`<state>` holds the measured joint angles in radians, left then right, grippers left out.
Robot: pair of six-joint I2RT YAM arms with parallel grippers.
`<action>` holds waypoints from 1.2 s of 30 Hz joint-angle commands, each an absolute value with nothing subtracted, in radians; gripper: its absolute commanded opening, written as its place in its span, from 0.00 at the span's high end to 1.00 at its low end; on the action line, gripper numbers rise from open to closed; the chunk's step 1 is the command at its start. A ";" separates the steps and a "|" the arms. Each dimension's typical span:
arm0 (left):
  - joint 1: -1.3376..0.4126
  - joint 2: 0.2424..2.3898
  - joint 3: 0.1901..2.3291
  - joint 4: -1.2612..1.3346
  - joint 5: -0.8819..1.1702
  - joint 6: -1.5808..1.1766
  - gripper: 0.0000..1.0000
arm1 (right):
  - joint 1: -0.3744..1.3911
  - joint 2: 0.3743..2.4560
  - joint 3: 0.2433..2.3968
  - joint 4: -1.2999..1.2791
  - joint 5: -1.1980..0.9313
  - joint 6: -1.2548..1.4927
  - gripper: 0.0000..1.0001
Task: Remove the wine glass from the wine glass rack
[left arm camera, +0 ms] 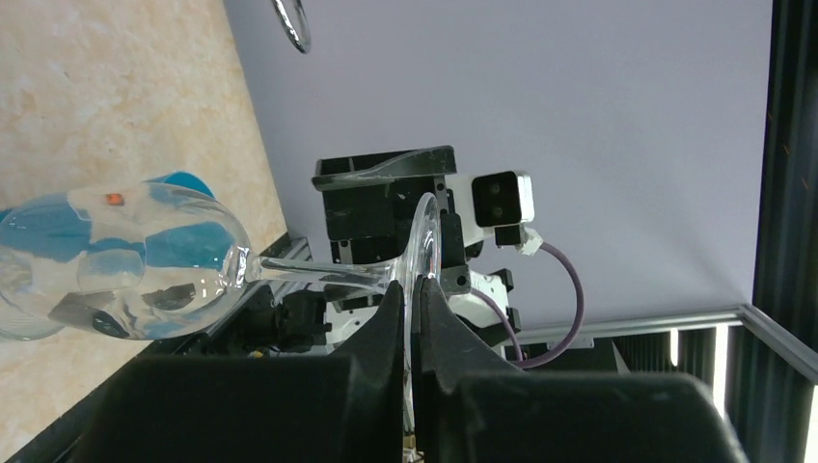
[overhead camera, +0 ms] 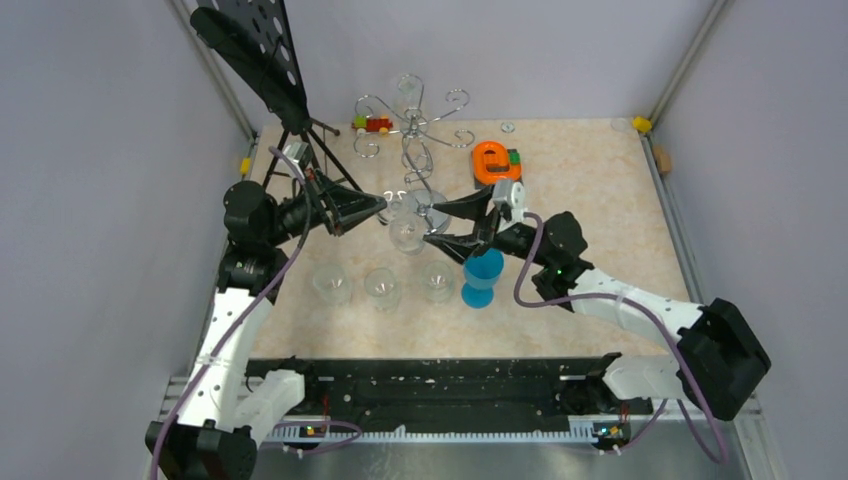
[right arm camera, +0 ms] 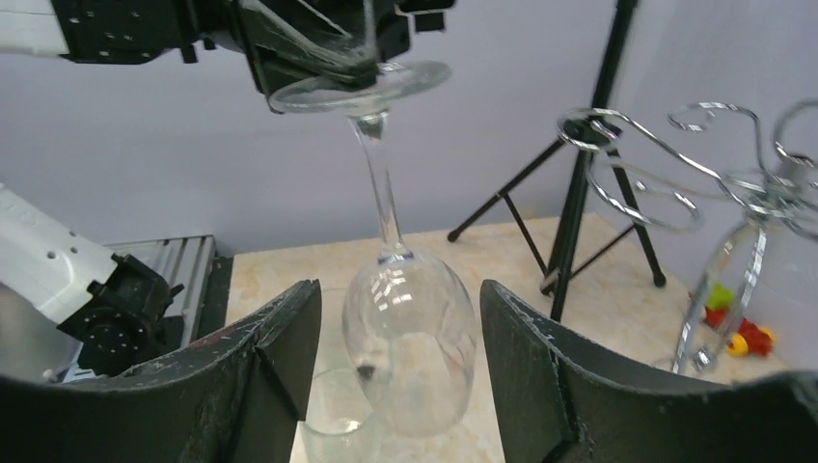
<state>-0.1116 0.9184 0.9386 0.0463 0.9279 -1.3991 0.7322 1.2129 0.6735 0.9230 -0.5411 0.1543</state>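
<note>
I read the left gripper as clamped tight, its two fingers pinched on the rim of the round foot of the wine glass. The glass hangs foot up and bowl down, slightly tilted, in the air over the middle of the table. It is clear of the wine glass rack, which stands near the middle of the table's far edge. None of the rack's curled chrome hooks touches it. The right gripper has its jaws spread wide and holds nothing. In the right wrist view its two fingers stand one on each side of the bowl. A gap shows on the one side. On the other side the finger lies so near the glass that I cannot tell whether it touches. The two arms meet from opposite sides, the left from the table's left edge and the right from its right edge. A black music stand occupies the far left corner. A small toy car lies at the far edge just left of the rack, and an orange object lies to the rack's right. Three clear glasses stand in a row toward the near edge, with a blue cup at the right end of that row
</note>
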 commanded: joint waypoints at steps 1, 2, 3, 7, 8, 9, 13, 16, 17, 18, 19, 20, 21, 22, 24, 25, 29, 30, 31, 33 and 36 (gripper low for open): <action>-0.122 0.908 0.977 0.159 0.974 -1.432 1.00 | 0.770 1.266 0.794 1.019 -0.712 0.068 0.38; -0.125 0.911 0.978 0.152 0.976 -1.423 1.00 | 0.775 1.278 0.811 1.010 -0.731 0.060 0.38; -0.128 0.910 0.979 0.138 0.972 -1.410 1.00 | 0.778 1.291 0.826 1.009 -0.743 0.057 0.37; -0.133 0.914 0.981 0.096 0.982 -1.367 1.00 | 0.791 1.351 0.875 1.005 -0.766 0.075 0.37; -0.135 0.913 0.981 0.097 0.985 -1.365 1.00 | 0.795 1.364 0.889 0.996 -0.770 0.075 0.37; -0.136 0.913 0.982 0.098 0.987 -1.363 1.00 | 0.799 1.378 0.898 0.991 -0.771 0.074 0.37; -0.138 0.908 0.985 0.100 0.994 -1.356 1.00 | 0.814 1.420 0.923 0.988 -0.772 0.081 0.42; -0.138 0.905 0.985 0.091 0.996 -1.349 1.00 | 0.817 1.439 0.942 0.986 -0.767 0.100 0.55; -0.138 0.905 0.982 0.088 0.997 -1.344 1.00 | 0.816 1.443 0.950 0.990 -0.763 0.119 0.62; -0.138 0.905 0.981 0.088 0.999 -1.344 1.00 | 0.816 1.447 0.956 0.997 -0.760 0.140 0.69; -0.138 0.905 0.979 0.089 0.999 -1.344 1.00 | 0.816 1.450 0.962 1.012 -0.754 0.160 0.74; -0.138 0.904 0.977 0.092 0.999 -1.346 1.00 | 0.816 1.453 0.965 1.025 -0.749 0.179 0.78; -0.138 0.904 0.974 0.097 0.997 -1.347 1.00 | 0.817 1.455 0.966 1.038 -0.746 0.191 0.84; -0.138 0.902 0.972 0.101 0.995 -1.349 1.00 | 0.816 1.457 0.963 1.050 -0.737 0.203 0.89; -0.138 0.898 0.972 0.110 0.990 -1.352 1.00 | 0.817 1.455 0.956 1.068 -0.711 0.216 1.00; -0.138 0.894 0.972 0.112 0.986 -1.354 0.92 | 0.817 1.451 0.948 1.082 -0.691 0.219 1.00; -0.138 0.866 0.984 0.120 0.950 -1.333 0.41 | 0.817 1.413 0.888 1.184 -0.587 0.254 1.00; -0.138 0.857 0.989 0.112 0.936 -1.320 0.35 | 0.816 1.399 0.873 1.215 -0.561 0.269 1.00; -0.138 0.850 0.991 0.106 0.924 -1.308 0.32 | 0.816 1.383 0.857 1.242 -0.530 0.284 1.00; -0.138 0.837 0.985 0.104 0.902 -1.300 0.30 | 0.817 1.350 0.821 1.307 -0.456 0.319 1.00; -0.138 0.815 0.969 0.088 0.843 -1.294 0.29 | 0.821 1.299 0.764 1.410 -0.307 0.379 1.00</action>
<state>-0.1337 0.8516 0.9470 0.0532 0.9237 -1.3315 0.8051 1.4040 0.8032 1.1446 -0.5182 0.2863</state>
